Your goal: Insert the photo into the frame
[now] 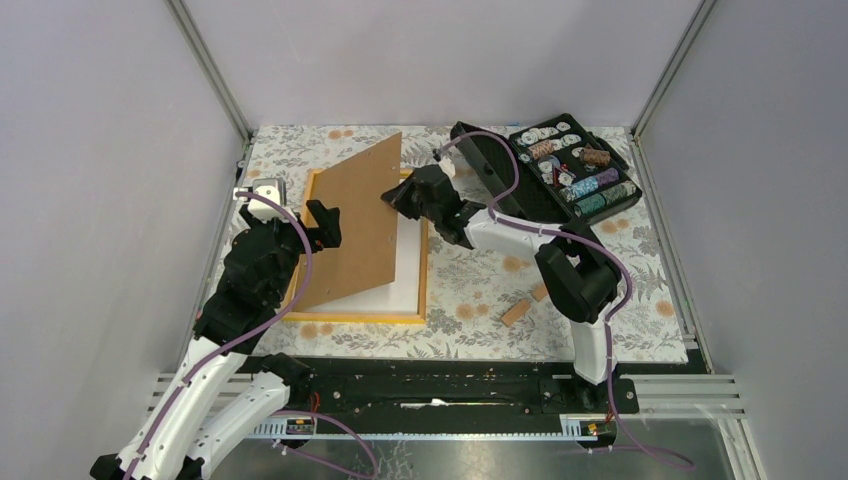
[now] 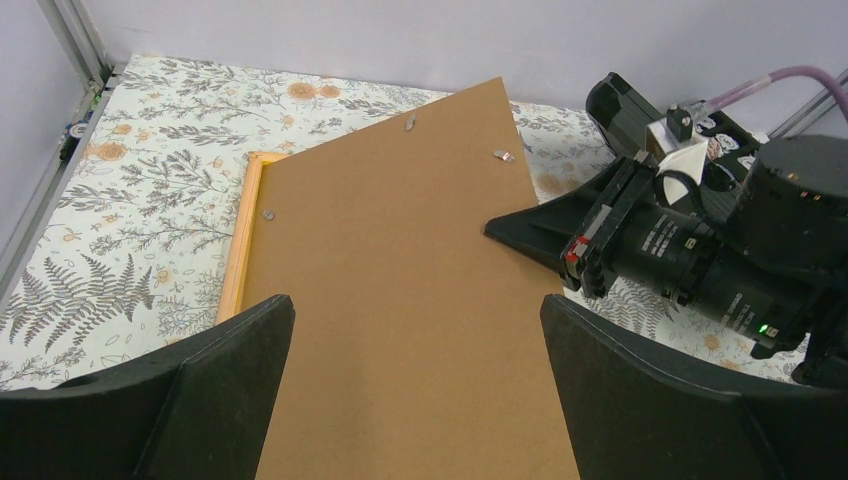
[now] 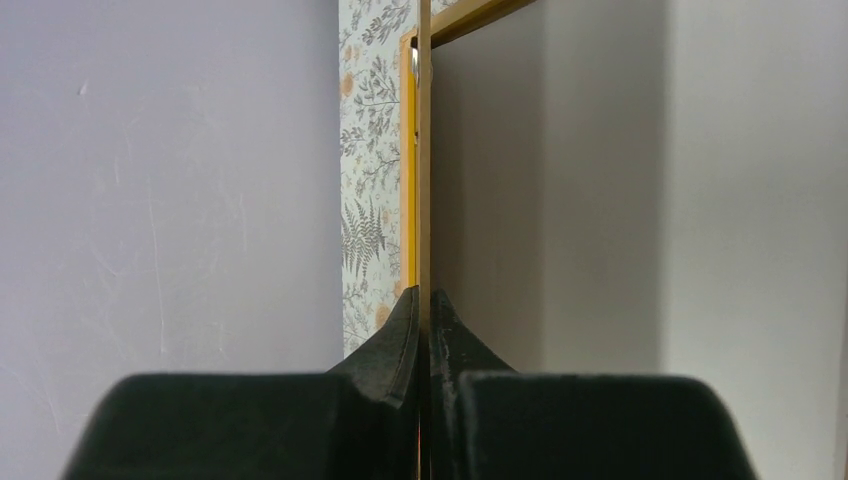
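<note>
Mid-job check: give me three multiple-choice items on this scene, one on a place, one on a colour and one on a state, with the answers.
1. Where does the black case sit?
A. far right corner of the table
B. near left corner
C. between the arm bases

2. What colour is the border of the frame?
A. blue
B. orange-yellow
C. black

3. What is the right end effector doing?
A. hanging open over the case
B. shut on the case
C. shut on the edge of the tilted brown board

Answers:
1. A, as the top view shows the case against the far right corner.
2. B, as the border shows orange-yellow beside the board.
3. C, as the right wrist view shows both fingers pinching the board's thin edge.
</note>
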### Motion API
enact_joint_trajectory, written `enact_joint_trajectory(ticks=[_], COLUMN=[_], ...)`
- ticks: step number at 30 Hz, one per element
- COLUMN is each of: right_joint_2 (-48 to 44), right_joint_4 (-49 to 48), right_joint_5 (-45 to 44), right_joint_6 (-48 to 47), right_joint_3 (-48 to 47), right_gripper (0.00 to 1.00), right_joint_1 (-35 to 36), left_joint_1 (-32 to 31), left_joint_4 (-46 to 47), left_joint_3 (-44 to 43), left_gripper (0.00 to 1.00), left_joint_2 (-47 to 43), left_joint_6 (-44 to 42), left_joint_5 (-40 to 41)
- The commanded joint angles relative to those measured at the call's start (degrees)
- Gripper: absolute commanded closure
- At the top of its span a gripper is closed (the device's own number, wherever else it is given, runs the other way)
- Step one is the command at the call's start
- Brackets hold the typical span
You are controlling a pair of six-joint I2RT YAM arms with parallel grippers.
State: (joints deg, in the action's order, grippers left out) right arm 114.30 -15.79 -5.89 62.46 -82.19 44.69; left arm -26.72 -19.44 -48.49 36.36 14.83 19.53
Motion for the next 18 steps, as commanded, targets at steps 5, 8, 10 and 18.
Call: enact_joint_trajectory(ticks=[5, 8, 10, 18], right_joint_2=[-0.87, -0.16, -0.49, -1.98], right_joint_4=[-7.3, -5.18, -4.33, 6.72], right_joint_5=[-4.85, -5.56, -6.18, -8.97], right_joint_6=[1.69, 0.2, -0.51, -7.99], right_joint_3=[3.25, 2.58, 3.26, 1.51], right_gripper=[0.87, 0.83, 0.82, 0.57], right_joint_1=[2.74, 3.32, 3.67, 4.72], left_joint_1=[0.26, 0.51, 0.65, 1.22], left_joint_4=[2.2, 2.24, 2.29, 2.45], left_joint_3=[-1.09, -1.04, -0.99, -0.73], left_gripper=[0.02, 0.02, 0.02, 0.02], left_joint_2=[-0.02, -0.01, -0.05, -0.3], left_joint_6=[-0.09, -0.06, 0.02, 0.11], left_joint_5=[0.4, 0.3, 0.29, 0.02])
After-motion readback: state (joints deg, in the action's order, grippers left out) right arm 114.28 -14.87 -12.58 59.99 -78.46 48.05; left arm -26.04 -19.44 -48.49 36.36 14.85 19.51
